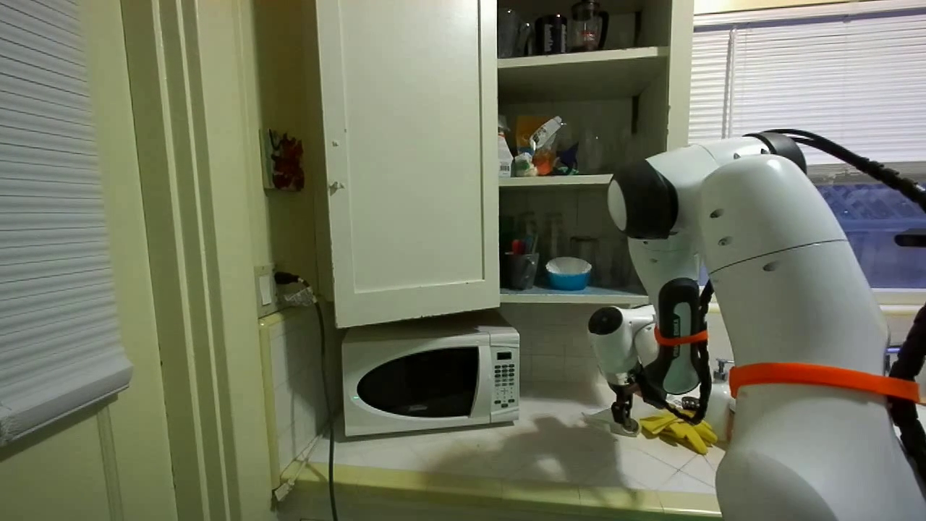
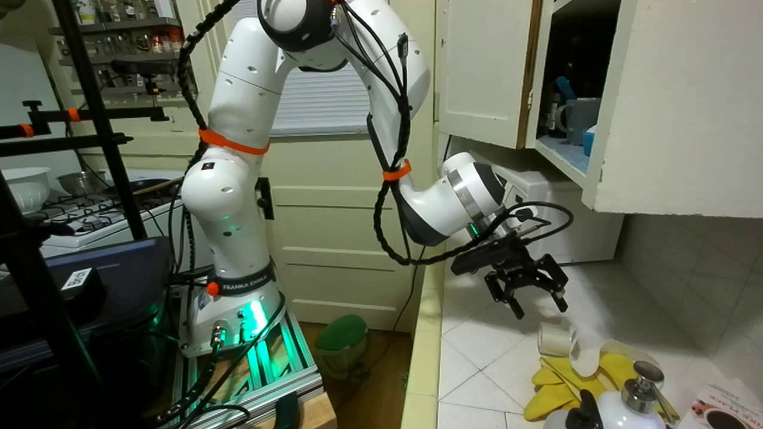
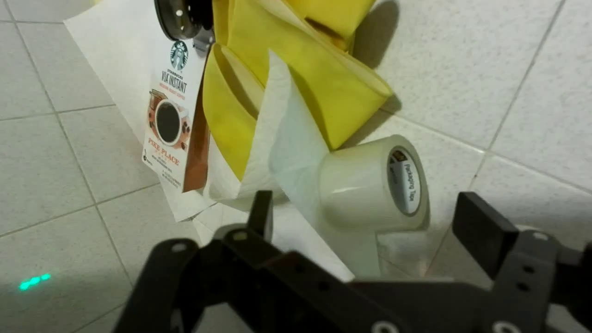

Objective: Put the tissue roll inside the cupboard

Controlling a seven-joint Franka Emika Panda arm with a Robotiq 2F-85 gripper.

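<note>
- Black two-fingered gripper point(image 2: 539, 306): spread wide, empty.
- Translucent whitish tape roll point(image 3: 358, 185), core lettered "Packaging Tape", on its side on the pale-tiled counter point(image 3: 455, 64): probably light, firm, smooth; best pinched end to end, minding the creased white paper point(image 3: 296, 138).
- Tall white cupboard point(image 1: 416, 159), panel door ajar.

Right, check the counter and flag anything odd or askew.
In the wrist view, the roll by the yellow gloves reads "Packaging Tape" inside, odd if it's meant as tissue. Bent white paper straggles beside it, looking untidy.
</note>
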